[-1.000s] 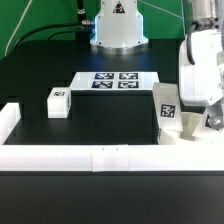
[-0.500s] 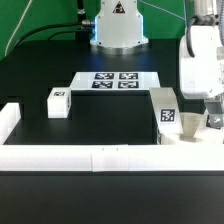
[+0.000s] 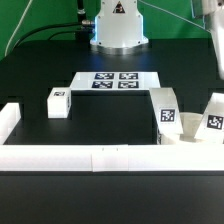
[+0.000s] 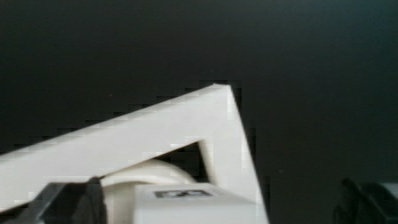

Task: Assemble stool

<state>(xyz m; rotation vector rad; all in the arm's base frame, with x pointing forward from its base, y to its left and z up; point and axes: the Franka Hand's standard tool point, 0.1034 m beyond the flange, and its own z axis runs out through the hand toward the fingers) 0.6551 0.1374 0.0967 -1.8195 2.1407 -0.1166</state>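
First leg (image 3: 166, 112) and second leg (image 3: 213, 119) stood on the seat (image 3: 190, 131), near right. Third leg (image 3: 57, 101) lay loose at left, unfitted. The gripper (image 4: 222, 198) gaped wide, empty.

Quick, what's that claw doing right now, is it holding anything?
Gripper: open, jaws wide apart, holding nothing.

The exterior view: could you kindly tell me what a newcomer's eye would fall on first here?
First, the marker board, with its black-and-white tags, lying mid-table before the robot base. Next, an upright leg block and a second leg block standing at the exterior view's right, just behind the front border rail. A lone leg block lies toward the exterior view's left.
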